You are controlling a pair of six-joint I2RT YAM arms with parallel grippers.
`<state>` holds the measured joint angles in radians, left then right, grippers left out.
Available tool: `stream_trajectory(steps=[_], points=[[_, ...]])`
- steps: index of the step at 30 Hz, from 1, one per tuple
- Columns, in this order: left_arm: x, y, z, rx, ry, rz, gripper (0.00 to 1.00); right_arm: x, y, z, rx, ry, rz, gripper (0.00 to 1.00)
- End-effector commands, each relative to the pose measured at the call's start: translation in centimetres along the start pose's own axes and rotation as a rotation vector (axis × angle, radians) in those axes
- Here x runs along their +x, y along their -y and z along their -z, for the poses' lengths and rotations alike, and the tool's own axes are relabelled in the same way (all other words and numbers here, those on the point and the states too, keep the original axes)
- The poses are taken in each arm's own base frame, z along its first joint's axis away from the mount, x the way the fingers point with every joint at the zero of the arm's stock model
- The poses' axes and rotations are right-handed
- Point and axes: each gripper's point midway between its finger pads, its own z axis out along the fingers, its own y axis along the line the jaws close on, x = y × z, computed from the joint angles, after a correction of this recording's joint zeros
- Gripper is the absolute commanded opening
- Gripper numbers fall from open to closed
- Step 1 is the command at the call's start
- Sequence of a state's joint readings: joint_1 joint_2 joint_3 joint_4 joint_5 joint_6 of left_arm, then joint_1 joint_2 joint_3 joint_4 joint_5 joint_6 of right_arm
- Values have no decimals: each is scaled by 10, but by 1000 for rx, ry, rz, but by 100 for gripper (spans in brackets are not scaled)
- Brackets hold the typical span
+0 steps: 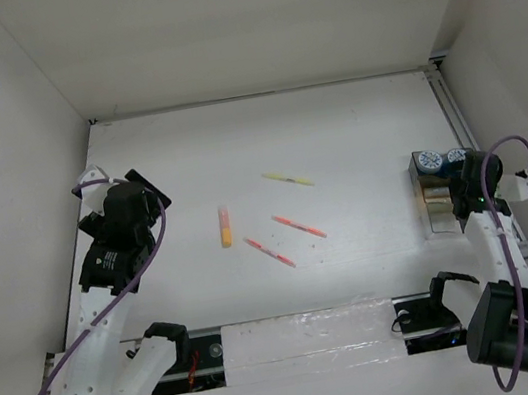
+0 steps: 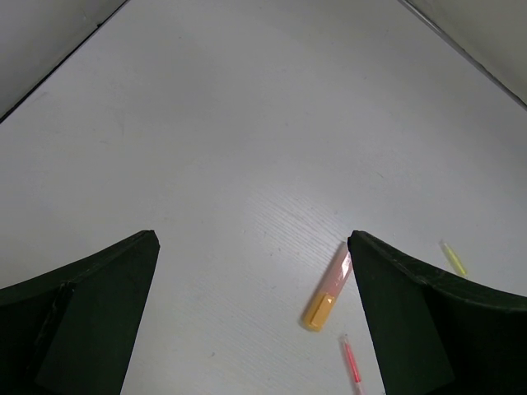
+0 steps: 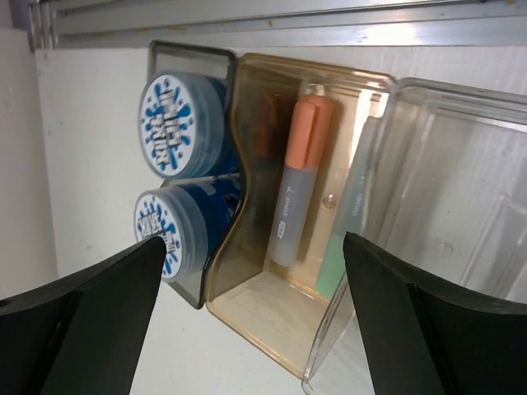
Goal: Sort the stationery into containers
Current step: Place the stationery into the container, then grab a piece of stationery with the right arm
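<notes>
**Loose pens mid-bench, tray part-filled at the right edge**

The flat white bench (image 1: 333, 125) carries everything. The left arm (image 1: 105, 275) reaches up along the bench's left side. The left end effector (image 2: 251, 317) is spread wide above bare surface, with nothing between its dark fingers (image 2: 90, 321). The right arm (image 1: 499, 239) stands at the right edge. The right end effector (image 3: 255, 321) is likewise spread wide, grips nothing and is poised over the tray.

The clear rectangular plastic tray with compartments (image 1: 437, 214) lies against the right-hand rail, well apart from the loose items. In the right wrist view its dark-tinted end compartment holds two round blue-and-white patterned rolls (image 3: 174, 123) (image 3: 160, 232), set side by side. The amber-tinted compartment next to them holds a grey marker with an orange cap (image 3: 298, 177). A pale green marker (image 3: 350, 214) lies just beside it, the two roughly parallel.

Four items lie loose near the middle of the bench. The short orange-yellow marker with a pinkish cap (image 1: 224, 225) is the leftmost of them. In the left wrist view it shows near the inner edge of the right finger. To its right, two thin red-pink pens (image 1: 299, 226) (image 1: 269, 252) lie near each other, not touching, slanted the same way. A thin yellow pen (image 1: 287, 179) lies beyond them, farther from the arm bases.
</notes>
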<state>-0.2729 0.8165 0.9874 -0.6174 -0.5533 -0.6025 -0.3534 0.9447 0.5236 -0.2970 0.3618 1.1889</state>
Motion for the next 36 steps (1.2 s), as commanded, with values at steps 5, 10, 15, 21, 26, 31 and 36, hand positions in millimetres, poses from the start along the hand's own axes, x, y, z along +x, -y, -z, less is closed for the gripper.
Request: stream_trajectory(steps=[5,10,15,21,26,31,36], points=[[-7,0,0,4,32,6,100,13,-99,44,-446,-97,229,89],[-8,-5,-3,-35,40,23,100,59,-174,137,-734,-113,424,85],[-3,-15,-8,-112,32,23,100,156,-216,200,-922,-264,743,88],[-21,-48,5,-258,128,128,100,332,-208,272,-1007,-512,1178,88],[-48,-84,34,-315,261,309,100,423,-179,295,-1011,-612,1341,88],[-49,-87,39,-304,273,311,100,472,-160,325,-1060,-682,1366,88],[-39,-51,14,-180,181,196,100,504,-121,307,-910,-631,1492,88]])
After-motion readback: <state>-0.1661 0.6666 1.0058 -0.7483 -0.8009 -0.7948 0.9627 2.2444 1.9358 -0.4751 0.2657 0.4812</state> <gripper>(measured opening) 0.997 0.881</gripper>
